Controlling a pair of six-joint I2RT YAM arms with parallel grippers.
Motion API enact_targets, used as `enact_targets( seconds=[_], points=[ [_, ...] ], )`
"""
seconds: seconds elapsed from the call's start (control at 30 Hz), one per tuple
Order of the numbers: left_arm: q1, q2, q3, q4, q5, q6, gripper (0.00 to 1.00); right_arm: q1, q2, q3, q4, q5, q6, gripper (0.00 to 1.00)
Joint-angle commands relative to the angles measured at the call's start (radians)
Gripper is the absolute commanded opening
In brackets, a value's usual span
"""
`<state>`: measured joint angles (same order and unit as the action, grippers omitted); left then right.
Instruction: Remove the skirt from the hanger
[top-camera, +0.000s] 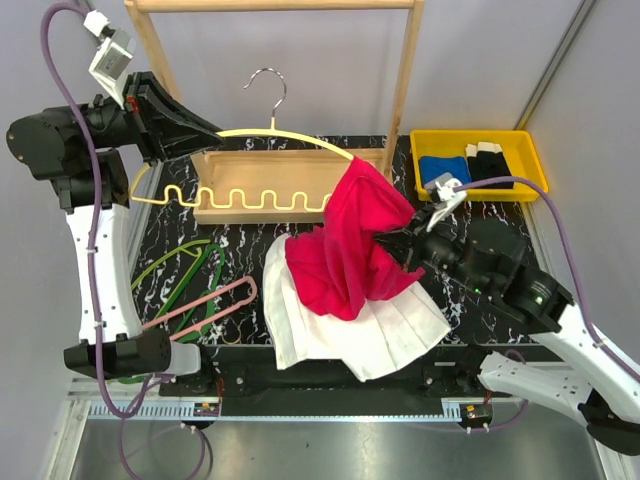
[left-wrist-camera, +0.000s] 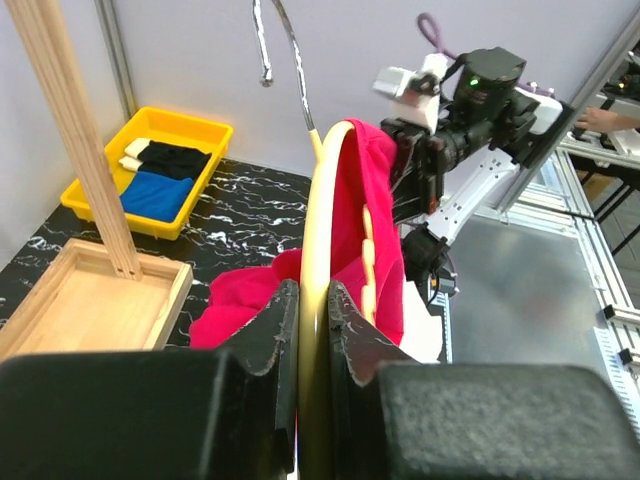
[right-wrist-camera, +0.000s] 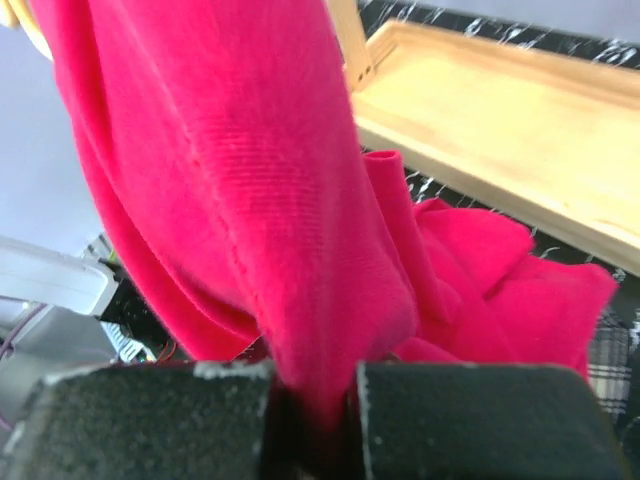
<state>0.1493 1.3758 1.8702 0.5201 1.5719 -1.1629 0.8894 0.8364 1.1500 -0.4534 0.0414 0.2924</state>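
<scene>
The white pleated skirt (top-camera: 335, 340) is lying spread on the counter (top-camera: 240, 245), near and centre, with its far part covered by the bright red skirt (top-camera: 350, 245). The pale pink hanger (top-camera: 205, 303) is lying flat just to the white skirt's left, beside the green wire hangers (top-camera: 185, 265), and seems not to be passing through the skirt, so the skirt is probably already free of it. The red skirt is draping from the right end of the pale yellow curved hanger (left-wrist-camera: 316, 230). The left end effector (left-wrist-camera: 313, 310) is clamping that hanger's arc narrowly and lifting it over the wooden tray (top-camera: 250, 212), likely so the cloth hangs free. The right end effector (top-camera: 385, 241) is pinching a fold of the red skirt tight, seemingly to draw it off toward the near right. Far right, a yellow bin (top-camera: 480, 133) is holding folded garments.
</scene>
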Motion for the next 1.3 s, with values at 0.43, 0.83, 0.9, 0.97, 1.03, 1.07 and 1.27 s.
enact_targets(
  seconds=[0.43, 0.83, 0.9, 0.97, 1.03, 1.07, 1.27],
  points=[
    [0.39, -0.156, -0.33, 0.256, 0.116, -0.074, 0.0, 0.0, -0.134, 0.028, -0.088, 0.126, 0.076, 0.0],
    [1.033, -0.493, -1.196, 0.342, 0.12, -0.069, 0.0, 0.0, 0.185, 0.231, 0.053, -0.012, 0.06, 0.0],
    [1.068, -0.581, -1.269, 0.356, 0.12, -0.052, 0.0, 0.0, 0.205, 0.237, 0.07, -0.038, 0.071, 0.0],
    [1.076, -0.613, -1.312, 0.422, 0.119, -0.046, 0.0, 0.0, 0.227, 0.241, 0.073, -0.078, 0.089, 0.0],
    [1.11, -0.597, -1.316, 0.442, 0.114, -0.038, 0.04, -0.003, 0.233, 0.235, 0.091, -0.089, 0.1, 0.0],
    [1.124, -0.574, -1.318, 0.446, 0.115, -0.041, 0.1, -0.001, 0.234, 0.234, 0.094, -0.095, 0.102, 0.0],
    [1.199, -0.373, -1.246, 0.451, 0.122, -0.041, 0.98, -0.012, 0.248, 0.24, 0.094, -0.1, 0.119, 0.0]
  ],
)
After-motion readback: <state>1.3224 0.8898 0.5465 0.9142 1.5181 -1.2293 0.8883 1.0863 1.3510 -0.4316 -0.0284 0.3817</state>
